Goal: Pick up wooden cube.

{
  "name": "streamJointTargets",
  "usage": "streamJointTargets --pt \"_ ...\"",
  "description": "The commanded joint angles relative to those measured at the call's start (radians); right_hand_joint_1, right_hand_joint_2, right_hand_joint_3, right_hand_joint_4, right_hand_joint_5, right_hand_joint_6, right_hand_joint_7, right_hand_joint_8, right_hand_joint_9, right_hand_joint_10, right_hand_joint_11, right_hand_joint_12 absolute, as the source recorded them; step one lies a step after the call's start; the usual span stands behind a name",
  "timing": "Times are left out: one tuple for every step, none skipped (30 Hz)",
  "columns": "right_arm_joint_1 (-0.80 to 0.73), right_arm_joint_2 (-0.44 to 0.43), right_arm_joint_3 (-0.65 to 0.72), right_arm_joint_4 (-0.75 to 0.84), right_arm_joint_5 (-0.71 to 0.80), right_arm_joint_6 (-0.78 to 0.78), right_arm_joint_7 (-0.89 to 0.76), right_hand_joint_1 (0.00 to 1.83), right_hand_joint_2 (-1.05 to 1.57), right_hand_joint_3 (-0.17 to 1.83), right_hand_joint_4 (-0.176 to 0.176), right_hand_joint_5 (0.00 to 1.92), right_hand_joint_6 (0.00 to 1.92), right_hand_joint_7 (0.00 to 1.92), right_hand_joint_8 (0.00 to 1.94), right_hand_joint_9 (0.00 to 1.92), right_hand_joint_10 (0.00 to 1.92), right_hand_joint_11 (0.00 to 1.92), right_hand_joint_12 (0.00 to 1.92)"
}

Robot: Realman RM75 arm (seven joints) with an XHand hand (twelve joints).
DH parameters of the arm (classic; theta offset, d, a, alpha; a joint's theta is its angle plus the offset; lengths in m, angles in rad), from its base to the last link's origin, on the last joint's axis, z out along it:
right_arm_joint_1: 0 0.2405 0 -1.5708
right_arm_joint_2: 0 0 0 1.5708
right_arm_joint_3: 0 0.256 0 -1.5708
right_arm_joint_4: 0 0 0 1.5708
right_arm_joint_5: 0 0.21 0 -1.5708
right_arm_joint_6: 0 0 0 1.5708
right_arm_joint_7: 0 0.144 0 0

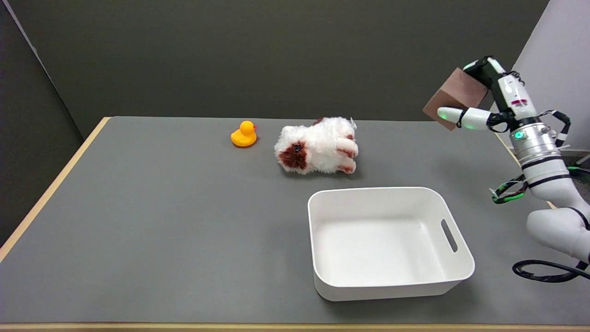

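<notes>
The wooden cube [454, 98] is brown and hangs tilted in the air at the upper right, well above the grey table [161, 221]. My right hand [484, 99] holds it, with fingers [461, 117] under its lower edge and others over its top right corner. The arm rises from the lower right edge of the picture.
A white bin [322, 240] with a slot handle stands empty at the front right of the table. A white and brown plush dog [318, 146] lies behind it. A yellow rubber duck [244, 134] sits left of the dog. A black cable [544, 271] loops at the right edge.
</notes>
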Motion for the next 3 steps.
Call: streamJointTargets --pt "-0.437 -0.009 0.252 0.45 0.004 0.102 0.274 1.19 1.21 0.12 -0.176 0.54 1.49 0.86 1.39 0.81 1.25 0.71 1.66" --pt "-0.487 -0.02 0.27 0.481 0.004 0.102 0.268 1.19 1.21 0.13 -0.176 0.54 1.49 0.86 1.39 0.81 1.26 0.71 1.65" --pt "-0.52 -0.027 0.28 0.499 0.004 0.101 0.264 1.19 1.21 0.13 -0.176 0.54 1.49 0.86 1.4 0.81 1.26 0.71 1.65"
